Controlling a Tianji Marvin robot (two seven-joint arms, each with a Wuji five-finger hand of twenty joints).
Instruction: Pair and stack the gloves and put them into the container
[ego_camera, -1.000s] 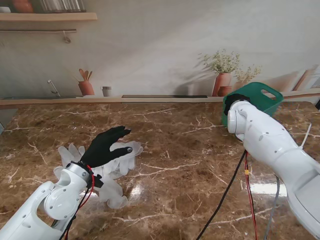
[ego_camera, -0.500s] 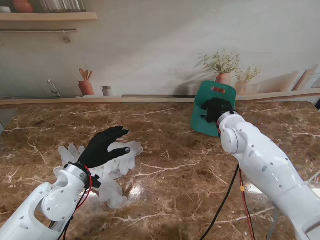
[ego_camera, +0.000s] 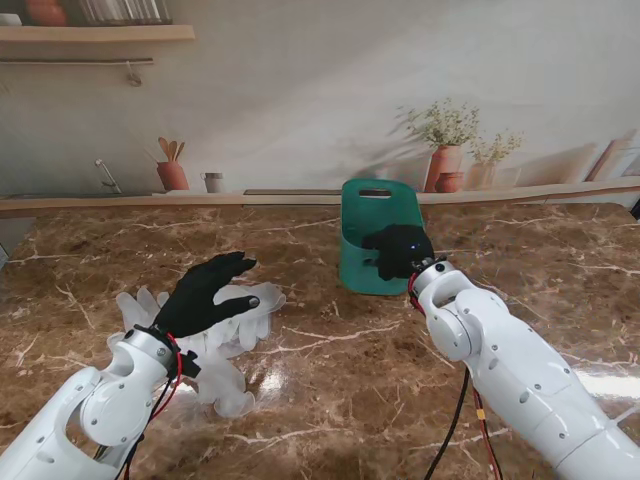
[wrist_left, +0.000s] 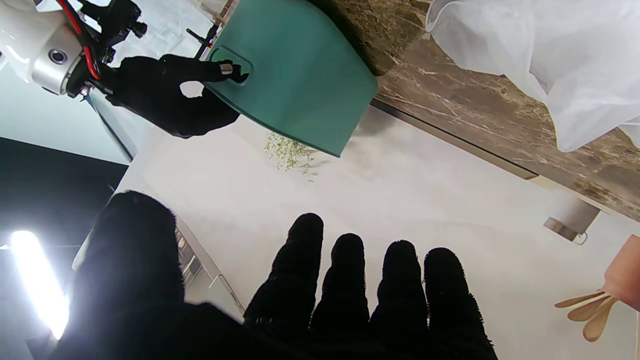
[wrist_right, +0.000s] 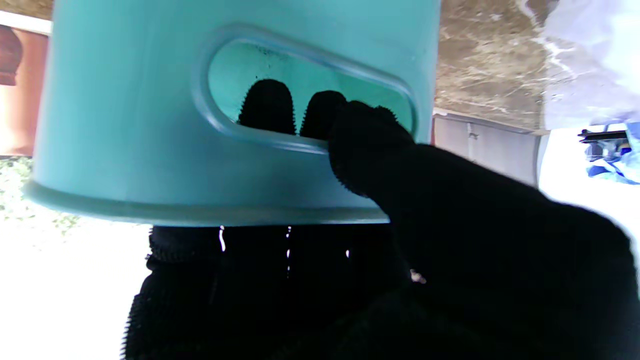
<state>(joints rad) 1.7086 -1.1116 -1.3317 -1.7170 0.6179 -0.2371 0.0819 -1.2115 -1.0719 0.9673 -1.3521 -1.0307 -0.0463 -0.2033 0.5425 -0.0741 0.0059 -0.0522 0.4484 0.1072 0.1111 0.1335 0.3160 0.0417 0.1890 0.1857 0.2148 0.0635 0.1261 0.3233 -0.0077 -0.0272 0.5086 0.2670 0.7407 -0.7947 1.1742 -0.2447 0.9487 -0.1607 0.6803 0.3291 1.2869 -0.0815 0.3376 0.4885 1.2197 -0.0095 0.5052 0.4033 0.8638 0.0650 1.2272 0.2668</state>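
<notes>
Terracotta pots (ego_camera: 444, 165), wooden utensils (ego_camera: 171, 150)

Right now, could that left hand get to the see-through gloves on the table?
Probably yes. The left hand hovers open right over the clear gloves, nothing between them. The right hand is busy holding the green container, just right of the table's middle.

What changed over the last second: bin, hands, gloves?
The right hand, shut on the green container at its handle slot, carried it left from the table's far right toward the middle, turning it on the way. The left hand stayed open over the translucent gloves, which have not moved.
</notes>
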